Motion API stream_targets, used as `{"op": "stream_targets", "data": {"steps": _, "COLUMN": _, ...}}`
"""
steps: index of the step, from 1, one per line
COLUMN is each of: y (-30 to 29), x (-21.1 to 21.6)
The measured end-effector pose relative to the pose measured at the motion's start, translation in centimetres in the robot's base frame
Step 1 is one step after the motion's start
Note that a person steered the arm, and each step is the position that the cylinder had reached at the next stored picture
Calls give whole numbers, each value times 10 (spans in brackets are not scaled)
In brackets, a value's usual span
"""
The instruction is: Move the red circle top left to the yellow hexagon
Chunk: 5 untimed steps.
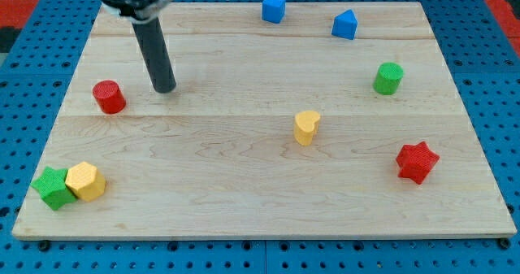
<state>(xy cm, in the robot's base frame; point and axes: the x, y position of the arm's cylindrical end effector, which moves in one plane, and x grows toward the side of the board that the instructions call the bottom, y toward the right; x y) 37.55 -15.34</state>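
We see my tip (pixel 166 89) near red circle (pixel 108 97), at its 3 o'clock, apart. Rod top cut off by frame. No claw, just rod. Yellow hexagon (pixel 86 180) at board's (pixel 244 193) 8 o'clock corner, touching green star (pixel 53 188).

A wooden board (pixel 244 201) lies on a blue pegboard (pixel 32 79). My tip (pixel 166 88) rests on the board just to the view's right of the red circle (pixel 108 97), close but apart from it. At the view's bottom left the yellow hexagon (pixel 86 181) touches a green star (pixel 54 188). A yellow heart (pixel 306 128) stands near the middle. A red star (pixel 417 162) sits at the right, a green cylinder (pixel 388 78) above it, and a blue cube (pixel 274 8) and a blue triangle (pixel 344 24) lie near the top edge.
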Motion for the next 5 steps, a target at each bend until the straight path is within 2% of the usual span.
{"op": "stream_targets", "data": {"steps": 1, "y": -51, "x": -14}}
{"op": "stream_targets", "data": {"steps": 2, "y": -58, "x": 7}}
{"op": "stream_targets", "data": {"steps": 4, "y": -41, "x": 14}}
{"op": "stream_targets", "data": {"steps": 5, "y": -90, "x": 14}}
